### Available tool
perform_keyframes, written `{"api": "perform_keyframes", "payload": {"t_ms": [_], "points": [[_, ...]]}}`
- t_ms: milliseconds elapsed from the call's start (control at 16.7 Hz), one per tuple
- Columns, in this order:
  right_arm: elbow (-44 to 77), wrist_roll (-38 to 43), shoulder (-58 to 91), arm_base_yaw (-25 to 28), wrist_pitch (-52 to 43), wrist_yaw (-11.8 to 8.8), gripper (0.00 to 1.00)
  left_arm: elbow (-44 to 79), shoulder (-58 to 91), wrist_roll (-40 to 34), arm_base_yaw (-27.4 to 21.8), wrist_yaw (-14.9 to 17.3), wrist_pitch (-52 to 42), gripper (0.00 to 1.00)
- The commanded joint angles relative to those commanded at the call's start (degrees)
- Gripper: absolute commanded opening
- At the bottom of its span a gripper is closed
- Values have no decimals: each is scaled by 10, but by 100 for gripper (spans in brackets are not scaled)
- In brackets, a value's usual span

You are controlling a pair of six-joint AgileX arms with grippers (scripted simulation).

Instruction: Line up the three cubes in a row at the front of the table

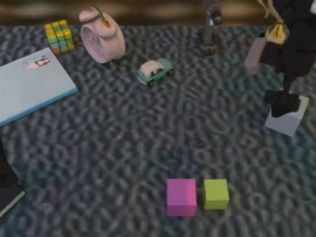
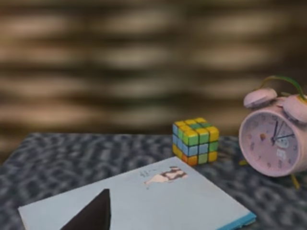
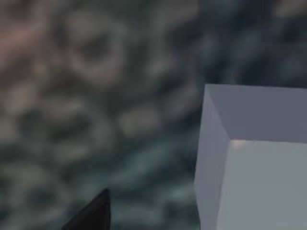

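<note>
Presently, the magenta cube (image 1: 181,197) and lime-green cube (image 1: 216,193) are sitting just beside each other at 6 o'clock on the worktop (image 1: 123,148). The lavender-white cube (image 1: 291,118) is lying at 3 o'clock, with the right tool (image 1: 282,103) hovering directly over it; whether that tool is spread or closed cannot be told. The left arm is idling at 8 o'clock.

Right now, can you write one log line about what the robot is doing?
right gripper: over lavender-white cube, table's right | pink cube, green cube: side by side, front | left arm: parked, left edge
</note>
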Motion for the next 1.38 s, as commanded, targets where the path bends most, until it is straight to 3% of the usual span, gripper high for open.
{"api": "perform_keyframes", "payload": {"t_ms": [180,540,960,1260,1380], "points": [[20,-13,10,-35,-5,0,100,0,0,0,0,0,0,100],[11,-12,11,-34,6,0,100,0,0,0,0,0,0,100],[-80,-11,61,-34,151,1,100,0,0,0,0,0,0,100],[-90,-12,69,-34,165,1,100,0,0,0,0,0,0,100],[-90,-12,69,-34,165,1,85,0,0,0,0,0,0,100]]}}
